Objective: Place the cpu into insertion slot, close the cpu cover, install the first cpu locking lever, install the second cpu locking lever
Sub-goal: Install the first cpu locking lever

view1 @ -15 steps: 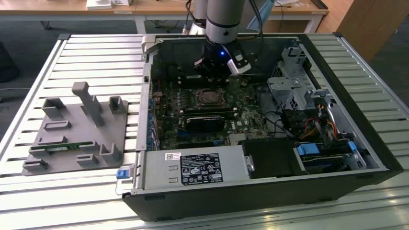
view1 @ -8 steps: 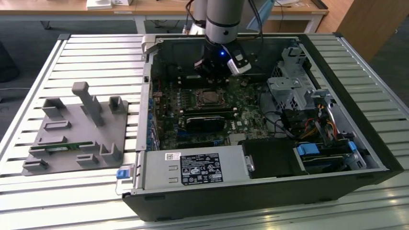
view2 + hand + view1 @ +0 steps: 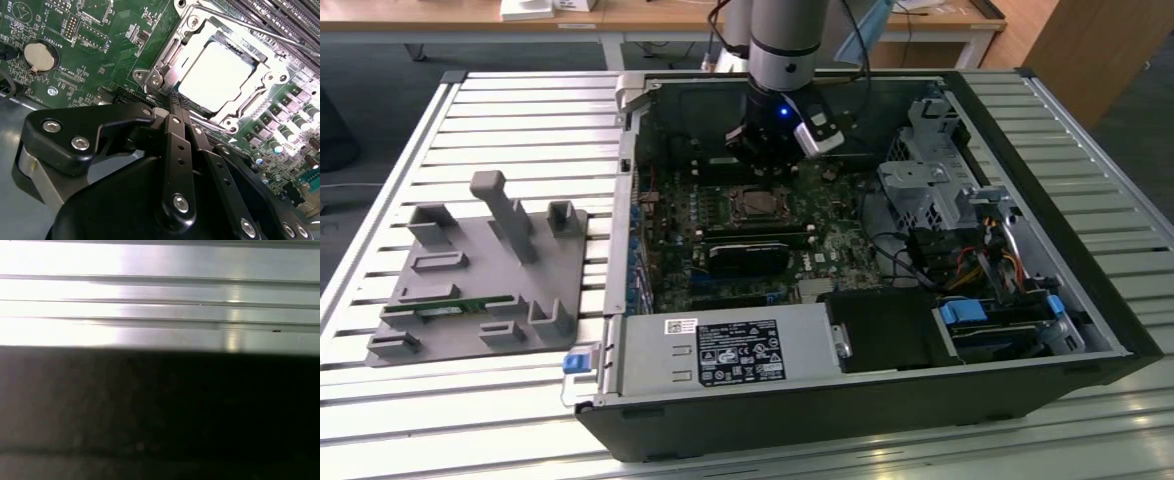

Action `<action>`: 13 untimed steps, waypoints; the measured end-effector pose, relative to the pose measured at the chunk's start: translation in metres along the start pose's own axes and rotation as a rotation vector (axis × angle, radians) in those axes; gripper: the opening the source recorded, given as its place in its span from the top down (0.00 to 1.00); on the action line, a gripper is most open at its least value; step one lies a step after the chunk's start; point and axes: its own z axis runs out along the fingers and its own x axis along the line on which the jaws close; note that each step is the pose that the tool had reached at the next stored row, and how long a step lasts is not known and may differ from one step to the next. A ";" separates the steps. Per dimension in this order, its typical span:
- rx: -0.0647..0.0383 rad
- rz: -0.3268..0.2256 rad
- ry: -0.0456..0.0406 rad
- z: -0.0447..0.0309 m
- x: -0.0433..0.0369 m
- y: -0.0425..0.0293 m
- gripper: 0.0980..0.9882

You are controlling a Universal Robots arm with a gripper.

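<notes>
The gripper is black, with small shiny silver screws. Just past its fingertips, the cpu is seen as a pale, silvery-grey square. It is framed by the shiny silver cpu cover. Around these, the motherboard is dark green, dotted with tiny white marks. A round silver coin battery is seen off to the gripper's side. In the exterior view, the arm above the gripper is silver-grey with a small blue light. The computer case is black, on a table striped in light grey slats.
</notes>
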 end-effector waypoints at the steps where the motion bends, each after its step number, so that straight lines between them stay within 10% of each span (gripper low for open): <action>1: 0.000 0.000 0.0000 0.0000 0.0000 0.0000 0.99; 13: -0.009 0.000 -0.0009 -0.0121 0.0009 0.0007 0.99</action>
